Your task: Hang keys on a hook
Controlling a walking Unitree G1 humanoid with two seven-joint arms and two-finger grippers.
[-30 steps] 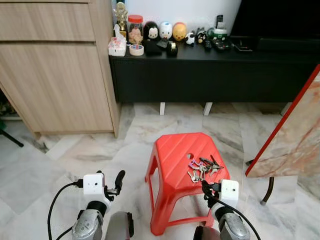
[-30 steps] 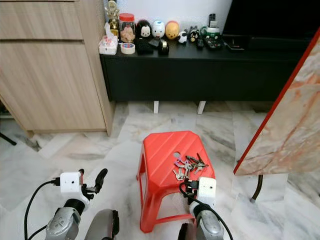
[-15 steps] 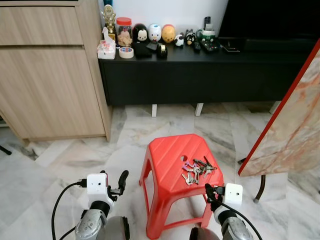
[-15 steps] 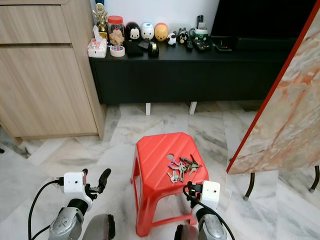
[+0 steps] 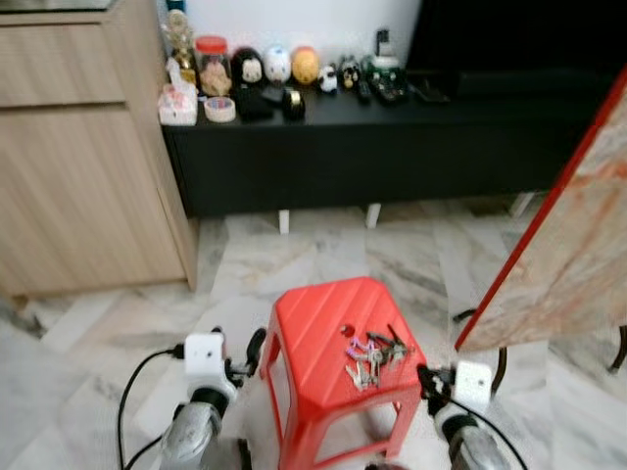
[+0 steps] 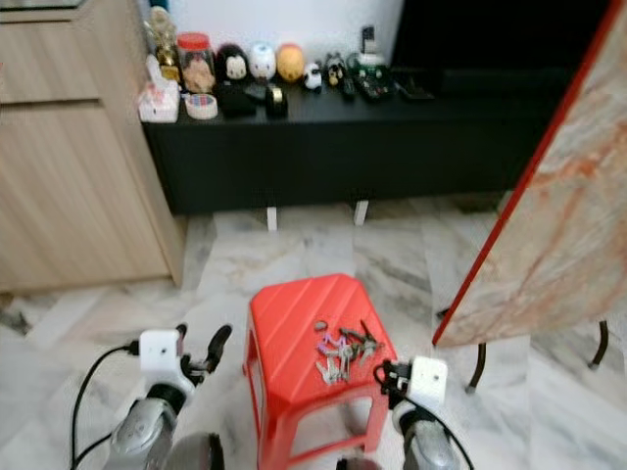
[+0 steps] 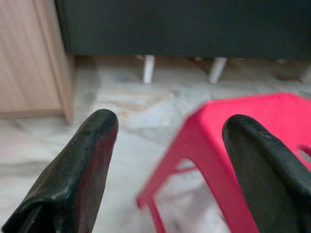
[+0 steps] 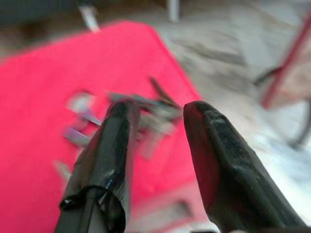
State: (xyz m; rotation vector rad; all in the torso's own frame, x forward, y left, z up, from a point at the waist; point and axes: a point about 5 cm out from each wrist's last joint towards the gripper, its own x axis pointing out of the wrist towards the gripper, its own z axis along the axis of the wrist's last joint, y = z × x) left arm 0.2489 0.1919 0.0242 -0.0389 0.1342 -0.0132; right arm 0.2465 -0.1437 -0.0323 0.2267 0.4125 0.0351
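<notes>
Your right gripper (image 8: pixel 158 145), fingers parted and empty, sits just short of the keys (image 5: pixel 372 349); grasping and hanging remain.

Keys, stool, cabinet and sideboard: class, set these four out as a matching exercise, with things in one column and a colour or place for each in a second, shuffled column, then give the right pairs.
Things:
1. keys
2. stool
3. cabinet
4. sideboard

Colour or place:
A. black, against the wall, with figurines on top
B. light wood, at the robot's left
C. lying on the red seat
D. red plastic, on the marble floor between the two grippers

Pairs: 1-C, 2-D, 3-B, 4-A
</notes>
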